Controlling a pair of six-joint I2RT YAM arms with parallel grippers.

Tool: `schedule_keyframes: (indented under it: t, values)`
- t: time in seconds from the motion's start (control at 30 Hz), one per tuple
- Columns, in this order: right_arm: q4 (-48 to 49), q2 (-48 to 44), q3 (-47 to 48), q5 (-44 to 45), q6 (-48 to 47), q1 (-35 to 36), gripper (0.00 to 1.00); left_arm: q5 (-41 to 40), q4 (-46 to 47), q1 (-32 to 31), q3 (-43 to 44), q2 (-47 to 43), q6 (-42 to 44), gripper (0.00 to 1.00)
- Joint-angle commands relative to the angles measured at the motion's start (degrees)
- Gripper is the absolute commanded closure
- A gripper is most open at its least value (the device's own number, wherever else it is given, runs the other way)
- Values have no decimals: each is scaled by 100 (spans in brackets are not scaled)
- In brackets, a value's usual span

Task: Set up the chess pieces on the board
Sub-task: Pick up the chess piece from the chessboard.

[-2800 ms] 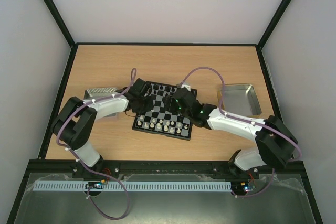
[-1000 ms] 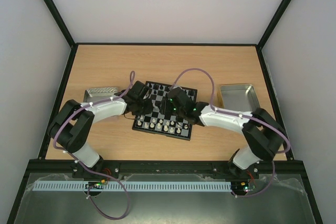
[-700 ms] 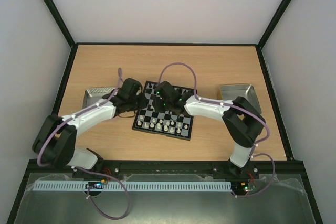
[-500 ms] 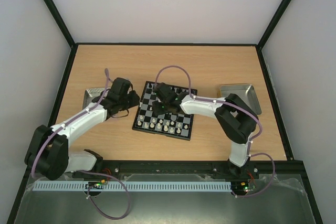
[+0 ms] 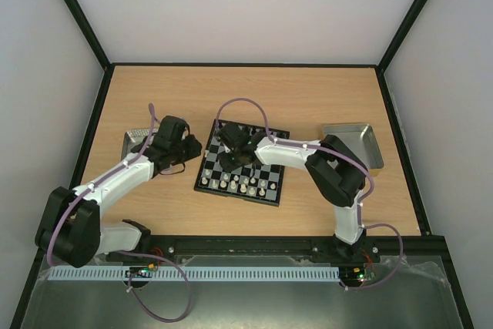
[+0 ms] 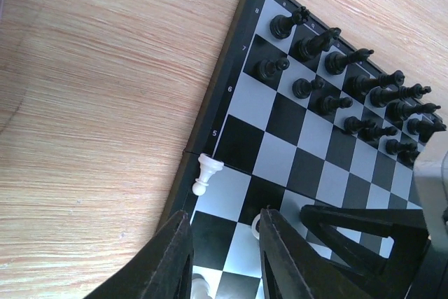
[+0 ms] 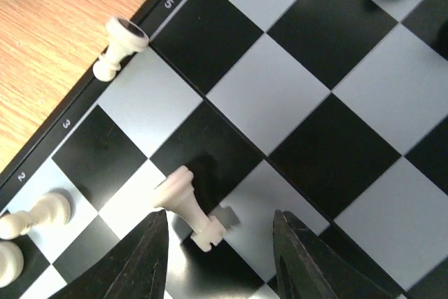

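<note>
Setup is mostly done, judging by the layout. The board [image 6: 241,141] sits mid-bench [image 5: 308,98]. The black set [image 6: 332,103] stands upright in two rows along the far edge, ranks 7 and 8; both rows look full, though the far corner is cut off by the right arm. The cream set [image 5: 243,187] is only partly placed; a line of upright pieces shows along the near edge, but the count is too small to read from above.

Two strays are left. The stray pawn [image 6: 205,175] lies on its side on the board's left rim beside the rank 4/5 marks, half on the edge square. The tipped cream piece [image 7: 187,208] lies mid-board near rank 3, across a dark and a pale square.

The right tool [image 7: 220,222] hangs low over that tipped piece with its jaws wide apart; the piece is between them but not gripped. The left tool [image 6: 225,229] is off the board's left edge, jaws parted, holding nothing, with the stray pawn just ahead of it.

The left tray [image 5: 139,138] and right tray [image 5: 350,144] flank the board; I cannot tell if either holds more pieces.

Remaining, as a judgement: stand both strays upright on their cream home squares, then check for gaps in ranks 1 and 2. The risk is that the tiny tipped pieces roll or bump their neighbours.
</note>
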Motion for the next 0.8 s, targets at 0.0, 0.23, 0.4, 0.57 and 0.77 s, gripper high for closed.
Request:
schedule_keyframes:
  t: [0.0,0.23,0.4,0.57,0.77]
  values:
    - [-478,318,302,328,-321,143,61,76,47,82,-55,-139,11,70]
    - [-662,542,532,607,-656,309,79,74,23,148,-89,-212,6,68]
    - [-706,521,575,713,-735,318,91,110,9,170,-95,-256,2,67]
    - [-529,160,420,723,-639,312,96,445,243,171,-193,-253,-56,63]
    - [-15,-737,-176,362,-777,201,95,1523,907,171,-309,-77,-342,49]
